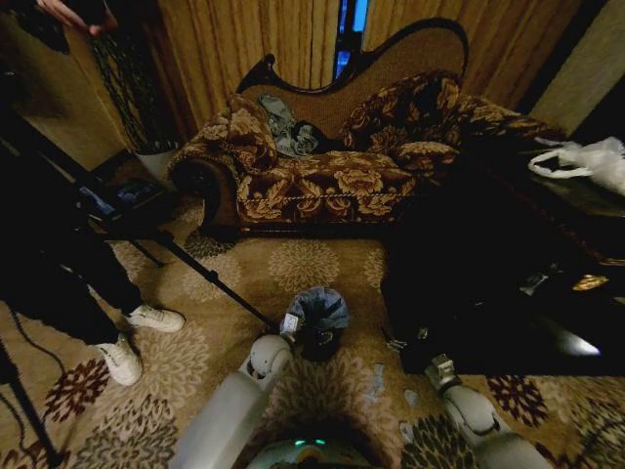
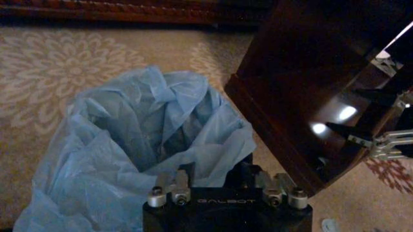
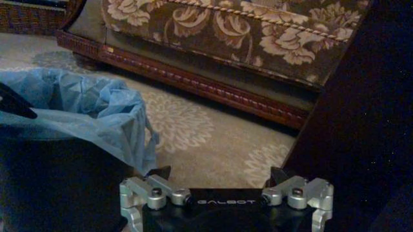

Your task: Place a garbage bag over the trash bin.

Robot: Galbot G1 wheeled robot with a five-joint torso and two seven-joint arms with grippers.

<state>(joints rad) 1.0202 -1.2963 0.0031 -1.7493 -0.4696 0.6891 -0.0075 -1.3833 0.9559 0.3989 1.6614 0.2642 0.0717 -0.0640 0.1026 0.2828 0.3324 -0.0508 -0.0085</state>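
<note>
The small black trash bin (image 1: pixel 323 345) stands on the carpet just in front of me, between my arms. The pale blue garbage bag (image 1: pixel 317 307) is stuffed into it, its crumpled edge folded out over the rim (image 2: pixel 129 145). My left gripper (image 1: pixel 292 325) sits at the bin's near left rim, its fingers half open and closing on the bag's edge (image 2: pixel 223 169). In the right wrist view the bag (image 3: pixel 84 104) drapes down the dark bin wall (image 3: pixel 58 179). My right gripper (image 3: pixel 219 173) hovers open and empty above the carpet between the bin and the table.
A large dark low table (image 1: pixel 508 293) stands close on the bin's right, with a white plastic bag (image 1: pixel 586 161) at its far end. The floral sofa (image 1: pixel 332 176) is behind. A tripod leg (image 1: pixel 215 278) and a person's shoes (image 1: pixel 146 318) are at left.
</note>
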